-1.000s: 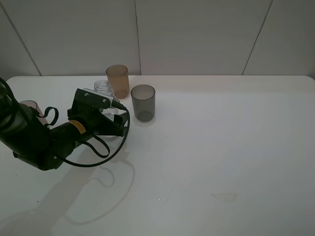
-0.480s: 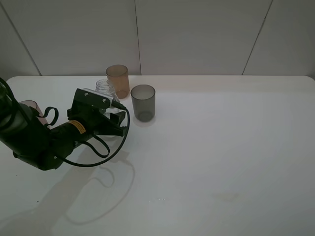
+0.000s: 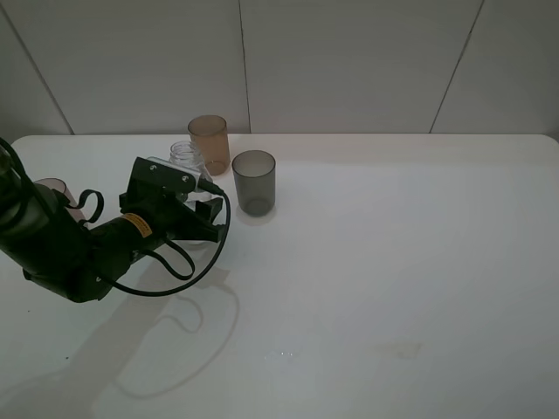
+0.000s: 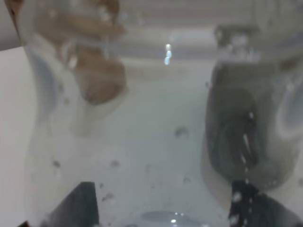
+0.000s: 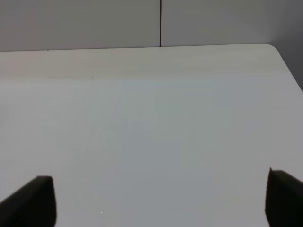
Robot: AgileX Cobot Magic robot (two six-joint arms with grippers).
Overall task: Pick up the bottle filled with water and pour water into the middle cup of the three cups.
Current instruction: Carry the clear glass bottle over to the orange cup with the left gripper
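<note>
Almost nothing has moved across the last second. The left arm stays low over the tabletop (image 3: 393, 244), and its left end effector (image 3: 199, 214) remains set around the lower body of the clear plastic bottle (image 3: 184, 157). Only the bottle's neck has drifted a touch toward the dark grey tumbler (image 3: 253, 182).

In the left wrist view the bottle fills the picture, with 2 dark fingertips (image 4: 71, 205) showing on either side of its base. I cannot tell whether the pads already press its walls.

The bottle stands upright on the tabletop, just in front of the amber tumbler (image 3: 209, 142), which is the middle cup. The grey tumbler is just beside it, and the pinkish-brown tumbler (image 3: 52, 188) sits well apart behind the arm.

My reading is that the grasp is being settled and the lift has not begun, so no pouring has happened.

The right end effector (image 5: 161, 198) is spread wide over bare tabletop and holds nothing.
</note>
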